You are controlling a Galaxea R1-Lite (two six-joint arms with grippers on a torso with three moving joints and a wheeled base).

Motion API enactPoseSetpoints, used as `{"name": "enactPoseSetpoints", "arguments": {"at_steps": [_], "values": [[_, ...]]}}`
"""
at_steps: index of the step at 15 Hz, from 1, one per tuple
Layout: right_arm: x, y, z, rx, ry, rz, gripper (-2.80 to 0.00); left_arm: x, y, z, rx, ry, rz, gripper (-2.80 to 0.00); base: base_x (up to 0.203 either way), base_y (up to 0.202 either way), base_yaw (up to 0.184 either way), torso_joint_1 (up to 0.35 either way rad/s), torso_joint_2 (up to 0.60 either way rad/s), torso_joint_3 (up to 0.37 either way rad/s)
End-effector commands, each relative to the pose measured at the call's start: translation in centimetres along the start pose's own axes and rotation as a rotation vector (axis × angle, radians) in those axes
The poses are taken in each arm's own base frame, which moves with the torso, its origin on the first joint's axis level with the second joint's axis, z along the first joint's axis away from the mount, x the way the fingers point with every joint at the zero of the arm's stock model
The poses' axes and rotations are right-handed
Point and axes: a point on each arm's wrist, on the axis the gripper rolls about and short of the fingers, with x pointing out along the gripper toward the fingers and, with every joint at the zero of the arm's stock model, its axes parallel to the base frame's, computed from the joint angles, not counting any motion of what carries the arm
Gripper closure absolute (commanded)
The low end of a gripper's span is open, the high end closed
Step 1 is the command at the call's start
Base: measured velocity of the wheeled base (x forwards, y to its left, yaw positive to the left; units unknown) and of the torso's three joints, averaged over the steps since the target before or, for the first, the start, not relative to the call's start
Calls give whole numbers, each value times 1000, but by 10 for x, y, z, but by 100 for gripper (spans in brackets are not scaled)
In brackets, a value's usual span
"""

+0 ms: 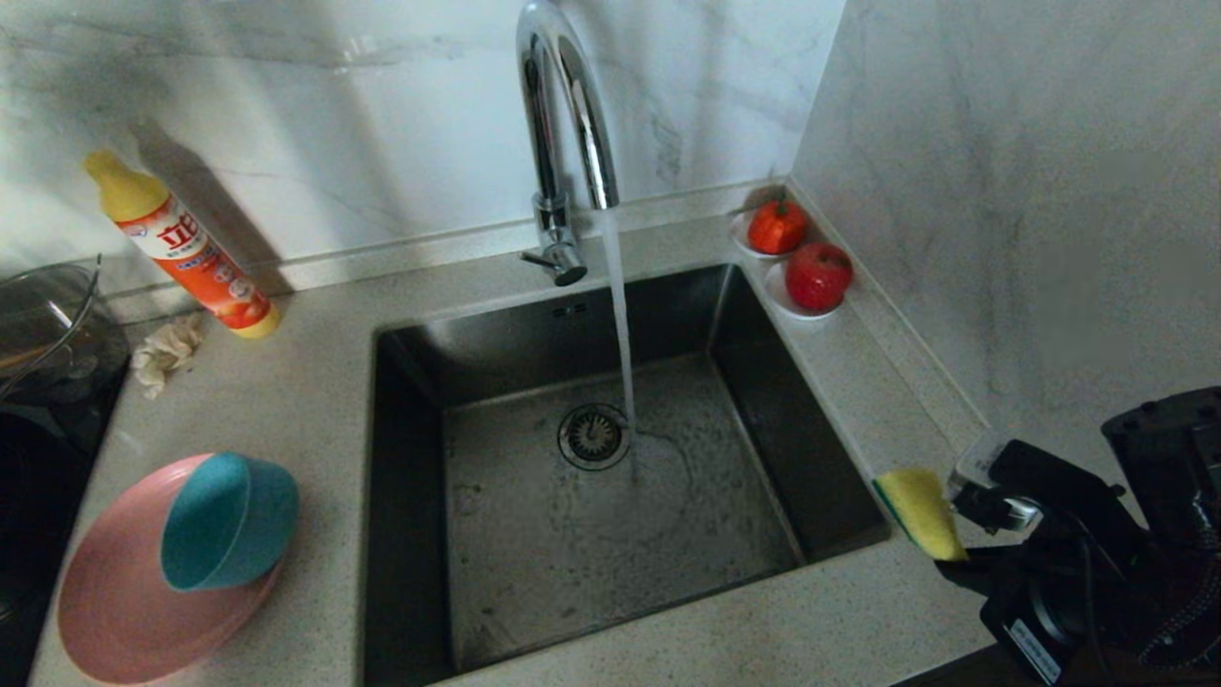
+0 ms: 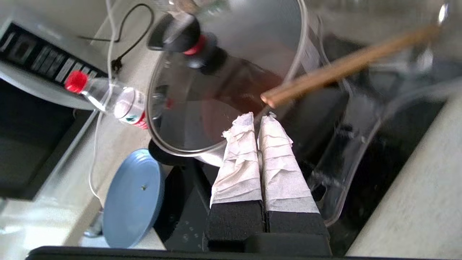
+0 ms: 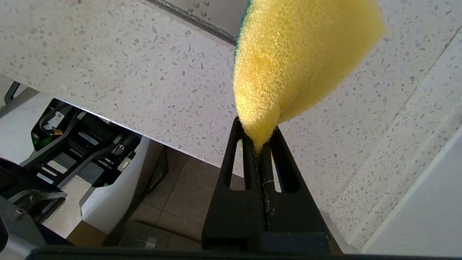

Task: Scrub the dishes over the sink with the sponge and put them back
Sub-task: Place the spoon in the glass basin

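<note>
Now our right end effector [image 3: 260, 144] pinches the sponge [image 1: 920, 510] right of the sink [image 1: 610, 468]; plate [image 1: 114, 601] and bowl [image 1: 229, 520] lie far left, nearer our closed, empty left end effector [image 2: 257, 121]

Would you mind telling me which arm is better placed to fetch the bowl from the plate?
Probably the left. The bowl lies on the robot's left, and the left gripper is shut on nothing. The right gripper already pinches the sponge.

Right gripper [image 3: 260, 144] at the near right, fingers pinched tight on a sponge [image 3: 296, 54]. Left gripper [image 2: 258, 121] off to the left, taped fingers [image 2: 238, 159] pressed together, holding nothing.
</note>
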Motion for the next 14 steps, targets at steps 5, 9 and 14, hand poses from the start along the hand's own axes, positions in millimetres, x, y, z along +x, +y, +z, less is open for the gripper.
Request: {"name": "enactPoseSetpoints", "arguments": {"at_steps": [5, 9, 14], "values": [[1, 0, -1, -1, 7, 1, 0, 13, -3, -6, 99, 28, 6, 0, 0, 0, 0, 0, 0, 0], [3, 1, -1, -2, 2, 0, 0, 22, -9, -7, 95, 16, -39, 0, 0, 0, 0, 0, 0, 0], [5, 1, -2, -2, 8, 2, 0, 27, -15, -25, 188, 75, -60, 0, 0, 0, 0, 0, 0, 0]]}}
